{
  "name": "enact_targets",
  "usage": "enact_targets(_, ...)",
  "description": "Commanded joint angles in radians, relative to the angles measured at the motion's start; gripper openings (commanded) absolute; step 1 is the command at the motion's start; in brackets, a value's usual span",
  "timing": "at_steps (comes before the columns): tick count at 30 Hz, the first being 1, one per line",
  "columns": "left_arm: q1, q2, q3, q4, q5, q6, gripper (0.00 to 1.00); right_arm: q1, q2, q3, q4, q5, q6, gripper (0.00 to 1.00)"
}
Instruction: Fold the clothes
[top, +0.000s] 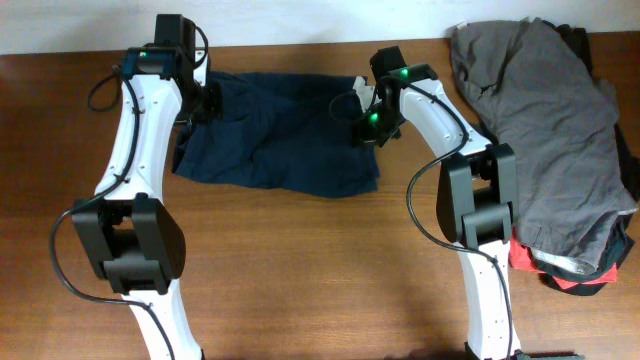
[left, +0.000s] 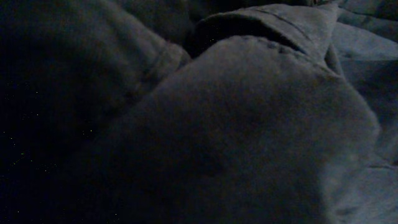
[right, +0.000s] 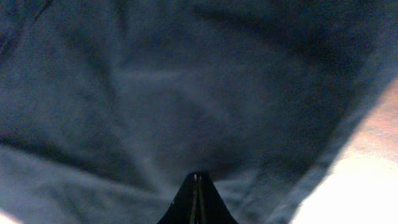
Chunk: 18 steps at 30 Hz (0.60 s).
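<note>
The clothes, dark navy shorts (top: 280, 145), lie rumpled across the back middle of the table. My left gripper (top: 205, 103) sits at their upper left edge. Its fingers are hidden in the left wrist view, where bunched navy cloth (left: 249, 124) fills the frame; it looks shut on the fabric. At the shorts' upper right corner, my right gripper (top: 368, 125) is lowered onto the cloth. In the right wrist view its fingertips (right: 198, 180) are pressed together, with the navy cloth (right: 186, 93) lying beneath them.
A grey garment (top: 550, 130) is heaped at the back right, over a red-and-black item (top: 570, 275) near the right edge. Bare wooden table (top: 320, 270) stretches in front of the shorts, between the two arm bases.
</note>
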Motion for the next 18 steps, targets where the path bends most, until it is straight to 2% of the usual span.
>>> enact_targets(1,-0.002,-0.019,-0.006,0.006,-0.019,-0.013,0.01,-0.014,-0.029,0.018,0.032,0.114,0.012,0.04)
enact_targets(18,-0.005,-0.02,-0.003,-0.014,-0.021,-0.013,0.01,-0.026,0.093,0.0,0.058,0.127,0.012,0.04)
